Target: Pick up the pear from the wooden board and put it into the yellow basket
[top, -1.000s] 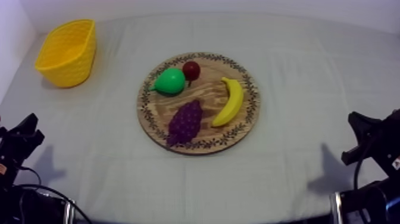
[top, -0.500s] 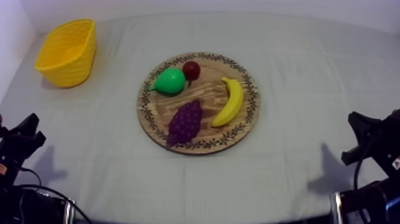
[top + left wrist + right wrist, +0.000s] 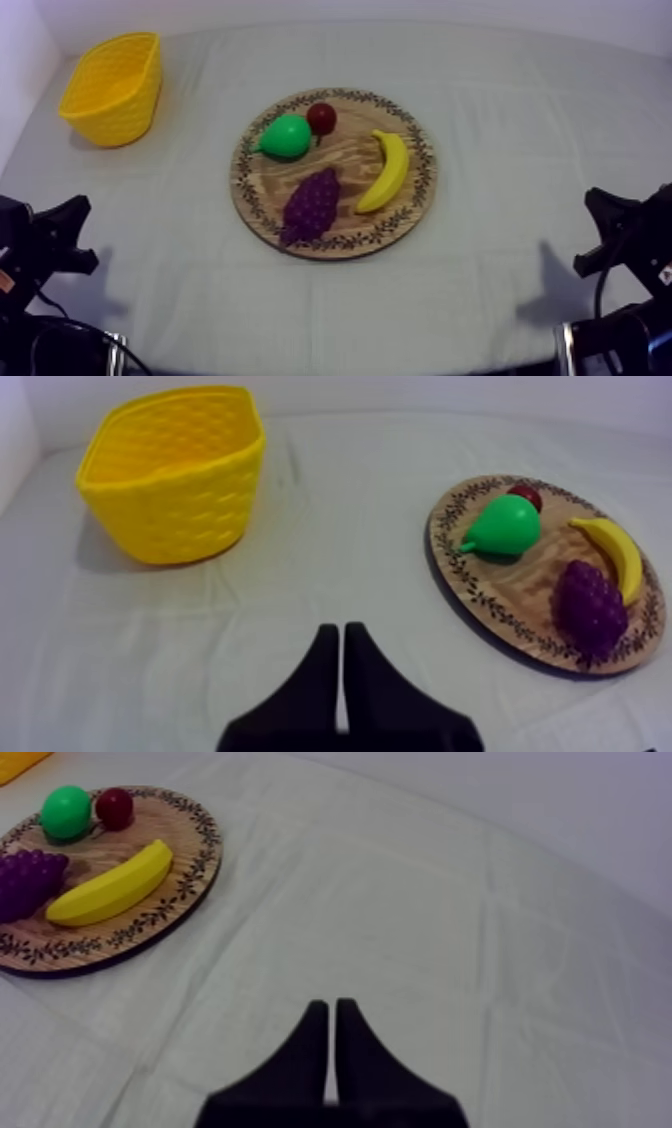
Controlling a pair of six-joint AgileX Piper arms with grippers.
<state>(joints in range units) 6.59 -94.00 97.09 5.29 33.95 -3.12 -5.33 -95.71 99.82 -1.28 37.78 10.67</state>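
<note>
The green toy pear (image 3: 285, 136) lies on its side on the far left part of the round wooden board (image 3: 350, 152) with the patterned rim. Its narrow stem end points left and slightly near and its fat end points right, so we judge its long axis to run roughly across the table. A small red fruit (image 3: 321, 117) sits just beside the fat end, so close that we cannot tell whether they touch. The purple bunch of grapes (image 3: 312, 205) lies nearer on the board, apart from the pear, and the yellow banana (image 3: 386, 170) takes the board's right side. The yellow woven plastic basket (image 3: 112, 88) stands well apart at the far left corner of the grey-white cloth (image 3: 500, 100). Our left gripper (image 3: 335, 632) sits at the near left edge, fingers pressed together into a narrow wedge with nothing in them. From it the pear lies far and to the right, the basket almost straight toward the far side. Our right gripper (image 3: 327, 1007), likewise closed and empty, sits at the near right edge, with the banana and grapes between it and the pear. We judge the left arm nearer to both pear and basket, so the reach looks to be its to make. Its fingers would have to part first, then close across the pear's width, clear of the red fruit.
</note>
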